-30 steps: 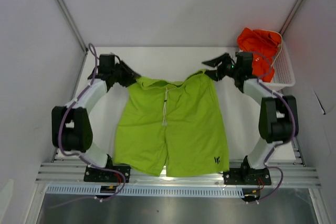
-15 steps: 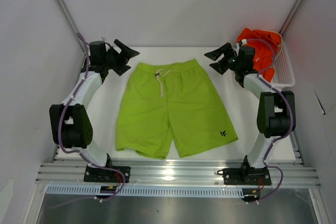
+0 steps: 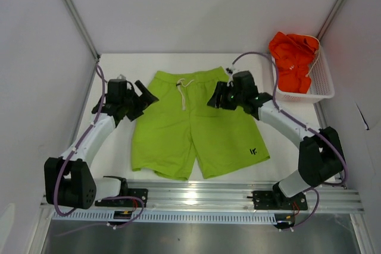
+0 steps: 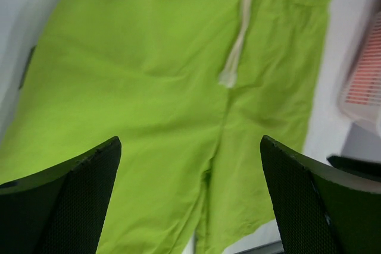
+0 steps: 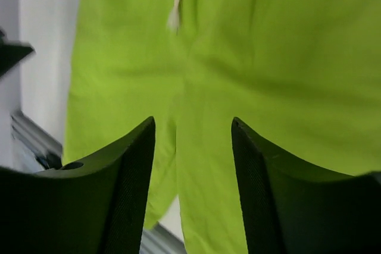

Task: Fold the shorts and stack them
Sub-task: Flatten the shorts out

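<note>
lime green shorts (image 3: pixel 196 129), white drawstring (image 3: pixel 182 96); orange-red shorts (image 3: pixel 292 57); white basket (image 3: pixel 323 84)

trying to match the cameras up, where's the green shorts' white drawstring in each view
Top external: the drawstring is in the upper middle, hanging down from the shorts' far edge.
Left wrist: right of centre at the top, running down from the top edge.
Right wrist: at the top edge, left of centre.
Shared landmark: the leg split of the lime green shorts below it.

Lime green shorts (image 3: pixel 193 129): matt soft cloth, lightly creased, with a white cord drawstring (image 3: pixel 182 96). Up-right of them, orange-red shorts (image 3: pixel 293 57): same matt cloth, in a white plastic mesh basket (image 3: pixel 321 84). Left gripper (image 4: pixel 190 141) pads (image 4: pixel 83 206): matt black, fine-dimpled. Rail (image 3: pixel 202 197) below the lime pair: shiny bare metal.
</note>
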Controlling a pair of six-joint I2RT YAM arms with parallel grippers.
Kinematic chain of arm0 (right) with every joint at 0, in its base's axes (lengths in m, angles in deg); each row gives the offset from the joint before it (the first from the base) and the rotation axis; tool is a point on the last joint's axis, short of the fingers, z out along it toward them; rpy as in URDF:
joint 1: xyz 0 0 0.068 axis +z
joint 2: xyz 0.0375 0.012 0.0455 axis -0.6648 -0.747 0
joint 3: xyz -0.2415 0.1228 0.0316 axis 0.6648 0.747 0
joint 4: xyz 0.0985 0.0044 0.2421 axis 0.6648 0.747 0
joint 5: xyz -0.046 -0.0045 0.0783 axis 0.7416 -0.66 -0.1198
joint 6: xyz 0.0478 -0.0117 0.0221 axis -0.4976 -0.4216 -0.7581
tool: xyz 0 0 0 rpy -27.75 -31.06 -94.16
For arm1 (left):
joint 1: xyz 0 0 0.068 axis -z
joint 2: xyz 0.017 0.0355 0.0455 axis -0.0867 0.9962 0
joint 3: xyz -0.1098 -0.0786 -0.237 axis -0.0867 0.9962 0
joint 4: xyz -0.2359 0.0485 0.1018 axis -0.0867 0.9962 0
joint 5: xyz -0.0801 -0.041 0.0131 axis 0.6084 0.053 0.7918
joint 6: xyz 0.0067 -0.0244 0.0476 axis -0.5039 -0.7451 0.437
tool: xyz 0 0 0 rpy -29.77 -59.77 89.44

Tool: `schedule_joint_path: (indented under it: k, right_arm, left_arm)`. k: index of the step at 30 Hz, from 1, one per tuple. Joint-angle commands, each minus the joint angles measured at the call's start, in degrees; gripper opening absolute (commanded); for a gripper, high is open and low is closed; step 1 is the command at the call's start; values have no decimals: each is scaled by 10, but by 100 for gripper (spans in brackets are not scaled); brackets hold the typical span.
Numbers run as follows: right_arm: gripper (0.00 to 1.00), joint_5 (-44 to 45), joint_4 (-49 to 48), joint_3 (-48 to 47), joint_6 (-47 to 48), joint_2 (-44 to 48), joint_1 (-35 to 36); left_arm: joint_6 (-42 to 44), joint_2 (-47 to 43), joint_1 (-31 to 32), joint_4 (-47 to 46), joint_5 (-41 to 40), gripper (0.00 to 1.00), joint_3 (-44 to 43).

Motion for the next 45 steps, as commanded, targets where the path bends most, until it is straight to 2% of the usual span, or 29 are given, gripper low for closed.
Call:
schedule_joint_path:
  k: [1, 2, 4, 5, 8, 12, 14, 17, 19, 22, 23, 28, 32, 38, 40, 41, 45]
  right_arm:
    - [54, 60, 14, 63, 24, 44, 76]
    - [51, 75, -9, 79, 18, 49, 119]
    - [47, 115, -18, 100, -4, 39, 149]
    - [38, 115, -33, 103, -10, 28, 165]
    - [24, 80, -60, 93, -28, -30, 180]
    - [16, 80, -60, 63, -34, -104, 217]
    - [12, 89, -51, 56, -44, -135, 217]
    - [8, 121, -40, 62, -51, -149, 208]
    - [8, 129, -42, 85, -54, -138, 207]
    - [8, 131, -63, 118, -56, -85, 208]
    - [7, 129, -61, 131, -50, -73, 207]
    - [6, 159, 3, 128, -44, -3, 204]
    - [9, 184, 59, 152, -48, 70, 193]
    - [9, 221, 131, 216, -59, 139, 128]
    - [6, 222, 139, 241, -59, 148, 96]
    - [0, 220, 139, 248, -57, 154, 88]
    - [0, 219, 142, 266, -57, 151, 58]
  left_arm:
    - [22, -40, -2, 46, -60, 99, 25]
    - [24, -44, -3, 50, -68, 99, 30]
    - [26, -47, -6, 53, -83, 99, 34]
    - [26, -43, -12, 50, -69, 99, 33]
    - [25, -21, -13, 49, -45, 99, 29]
    - [39, -8, -13, 48, -40, 99, 28]
    - [45, -8, -13, 38, -54, 99, 29]
    - [49, 9, -13, -11, -24, 99, 27]
    - [57, 31, -13, -40, 8, 99, 15]
    - [79, 92, -4, -39, 4, 99, -50]
    - [84, 129, 3, -33, -10, 99, -98]
    - [98, 249, 16, -19, 16, 99, -209]
    - [79, 320, 23, -46, 38, 99, -254]
    - [48, 410, 24, -89, 69, 99, -322]
    - [48, 427, 28, -95, 68, 99, -338]
    - [50, 444, 37, -92, 59, 99, -364]
    - [44, 476, 46, -83, 37, 98, -394]
